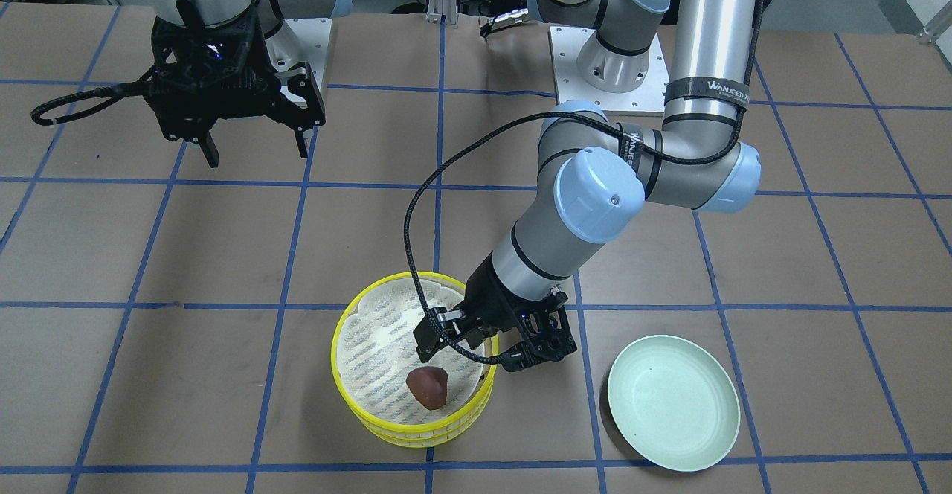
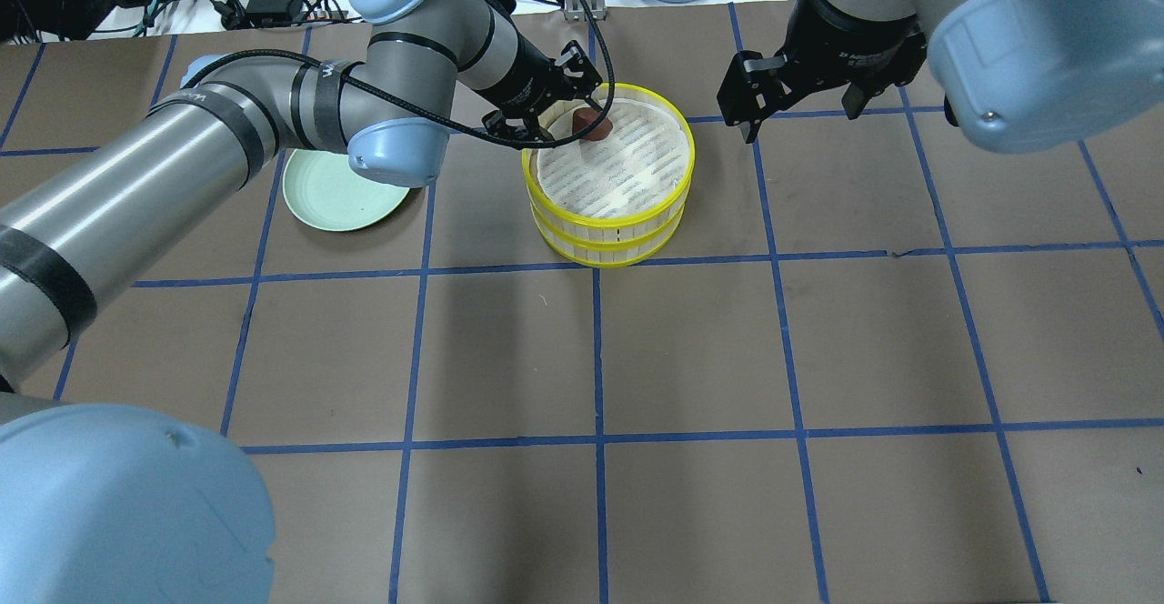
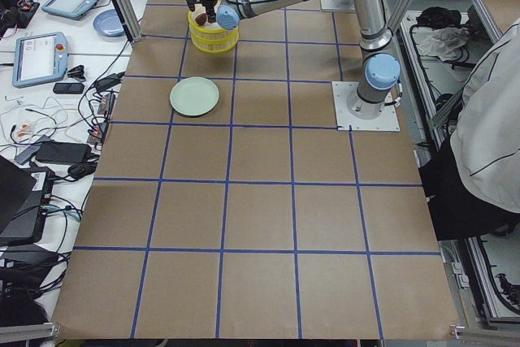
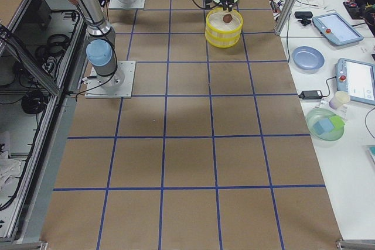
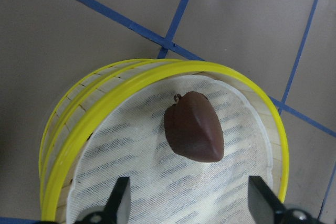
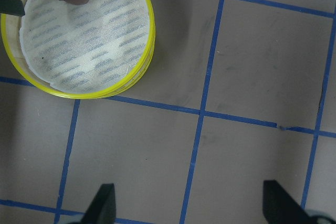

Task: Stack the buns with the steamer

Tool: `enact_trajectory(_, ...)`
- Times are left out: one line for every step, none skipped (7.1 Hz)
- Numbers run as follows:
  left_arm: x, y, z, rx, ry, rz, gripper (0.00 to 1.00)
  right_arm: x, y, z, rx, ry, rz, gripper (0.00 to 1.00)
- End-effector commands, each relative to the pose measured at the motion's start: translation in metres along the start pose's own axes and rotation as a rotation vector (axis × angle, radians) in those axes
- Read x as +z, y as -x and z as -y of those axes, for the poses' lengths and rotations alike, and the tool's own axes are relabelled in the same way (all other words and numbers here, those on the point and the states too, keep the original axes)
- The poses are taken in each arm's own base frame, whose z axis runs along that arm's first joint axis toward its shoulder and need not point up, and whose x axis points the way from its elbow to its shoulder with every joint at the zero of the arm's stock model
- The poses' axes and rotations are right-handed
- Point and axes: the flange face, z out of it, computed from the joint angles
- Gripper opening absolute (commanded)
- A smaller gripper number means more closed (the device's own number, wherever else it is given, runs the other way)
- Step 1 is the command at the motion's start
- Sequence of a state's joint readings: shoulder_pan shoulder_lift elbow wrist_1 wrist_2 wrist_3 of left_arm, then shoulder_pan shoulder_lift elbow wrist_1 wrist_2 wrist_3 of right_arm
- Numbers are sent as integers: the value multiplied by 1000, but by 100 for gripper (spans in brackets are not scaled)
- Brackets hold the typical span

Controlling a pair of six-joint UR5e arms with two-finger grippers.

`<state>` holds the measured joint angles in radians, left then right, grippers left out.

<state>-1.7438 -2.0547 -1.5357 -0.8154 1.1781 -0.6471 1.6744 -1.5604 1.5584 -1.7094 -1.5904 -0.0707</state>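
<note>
Okay, the yellow steamer (image 1: 416,434) sits on the table (image 1: 223,256). It has two rimmed tiers stacked one on the other, and the top tier is lined with a white cloth liner (image 1: 372,375). One thing is in it, the brown bun (image 1: 428,387). It lies on the liner close to the rim on the operators' side and touches nothing else.

The left gripper (image 5: 190,203) hangs over the top tier, at the part of the rim facing the green plate (image 1: 673,405). Its jaws are spread wide with nothing between them. In the wrist view both fingers (image 5: 119,200) sit low over the liner. The bun is just ahead of the tips and apart from both.

The right gripper (image 1: 256,153) hangs above bare table on the robot's right, well apart from the steamer. Its jaws are wide apart and hold nothing.

The green plate lies flat on the table near the steamer, on the robot's left of it and not touching it, with its bare inside facing up.

Off the mat, on the side bench (image 4: 351,162), a blue plate (image 4: 307,58) lies flat. A pale green bowl (image 4: 325,124) there holds a blue piece and a light green piece, too small to tell what they are.
</note>
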Motion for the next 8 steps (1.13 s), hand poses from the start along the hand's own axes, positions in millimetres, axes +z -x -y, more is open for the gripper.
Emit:
enact_trajectory(-42, 8, 15, 123, -43, 87, 100, -1, -14, 0, 36, 5, 13, 100)
enact_trajectory(-85, 26, 38, 189, -67, 162, 100, -1, -14, -1, 34, 13, 6, 100)
enact_trajectory(-128, 47, 51, 268, -54, 235, 100, 9, -12, -2, 31, 36, 13, 100)
enact_trajectory(-171, 73, 59, 333, -61, 332, 100, 9, -12, -3, 31, 37, 13, 100)
enact_trajectory(-206, 93, 60, 349, -46, 378, 100, 9, -12, -3, 31, 36, 14, 100)
enact_trajectory(-232, 114, 54, 308, -7, 450, 100, 9, -14, -3, 34, 34, 12, 100)
enact_trajectory(-252, 121, 40, 324, 18, 538, 100, 9, -13, -3, 34, 37, 12, 100)
enact_trajectory(-264, 121, 23, 324, 47, 544, 100, 9, -13, -3, 34, 37, 12, 100)
